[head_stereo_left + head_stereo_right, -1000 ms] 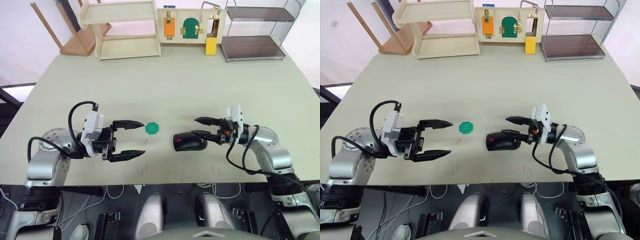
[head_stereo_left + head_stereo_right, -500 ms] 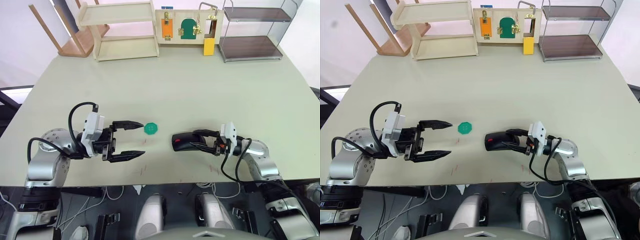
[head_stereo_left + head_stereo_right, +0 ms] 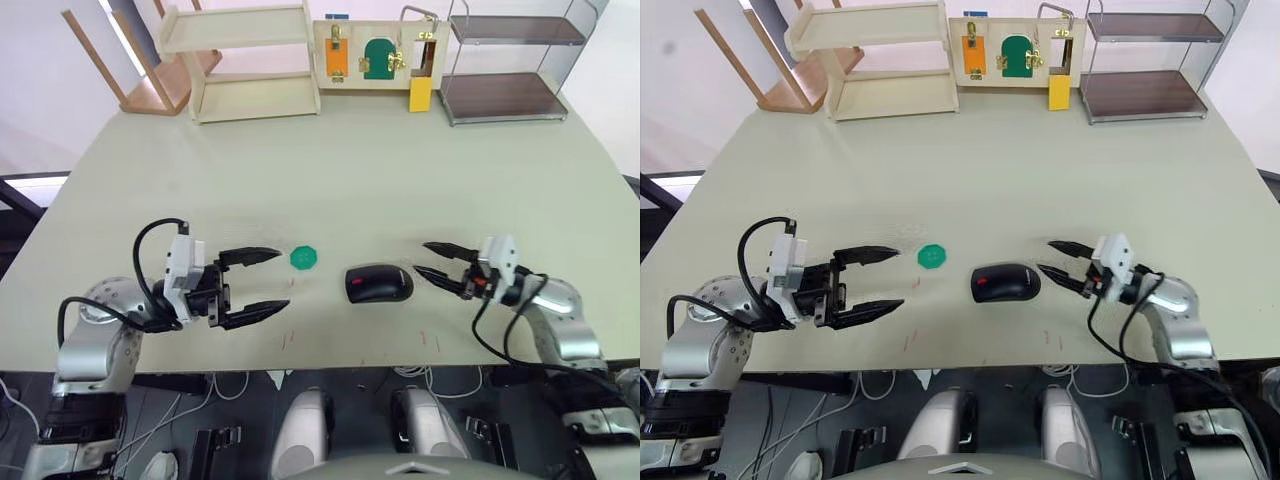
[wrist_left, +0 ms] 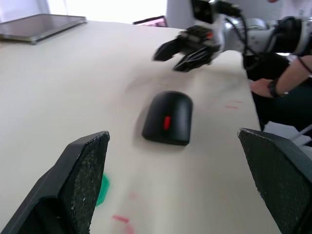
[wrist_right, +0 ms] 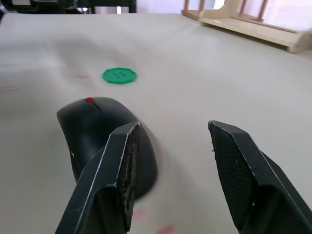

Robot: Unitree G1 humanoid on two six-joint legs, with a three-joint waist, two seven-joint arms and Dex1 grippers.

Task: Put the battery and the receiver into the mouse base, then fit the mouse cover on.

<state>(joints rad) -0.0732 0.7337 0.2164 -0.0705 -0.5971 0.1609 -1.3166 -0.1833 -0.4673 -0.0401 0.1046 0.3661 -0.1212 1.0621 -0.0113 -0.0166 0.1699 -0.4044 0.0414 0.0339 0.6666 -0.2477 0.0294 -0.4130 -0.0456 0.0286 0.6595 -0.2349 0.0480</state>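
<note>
Right gripper (image 3: pixel 434 259): fingers spread, holding nothing, tips pointing toward 9 o'clock, near the surface's (image 3: pixel 400 170) front edge.

Mouse cover (image 3: pixel 379 283): on the surface just off the right gripper's tips, at its 9 o'clock, apart from them; glossy black shell facing up, small red mark on top. The base beneath it cannot be made out separately.

Left gripper (image 3: pixel 266 283): fingers wide apart, holding nothing, tips pointing toward 3 o'clock; the cover lies at its 3 o'clock, well apart.

Green button (image 3: pixel 303 257): flat octagon, at 10 o'clock from the cover, just beyond the left gripper's upper fingertip.

Far edge, 12 o'clock: wooden shelf (image 3: pixel 240 60), latch board (image 3: pixel 378 53), wire rack (image 3: pixel 505 60).
</note>
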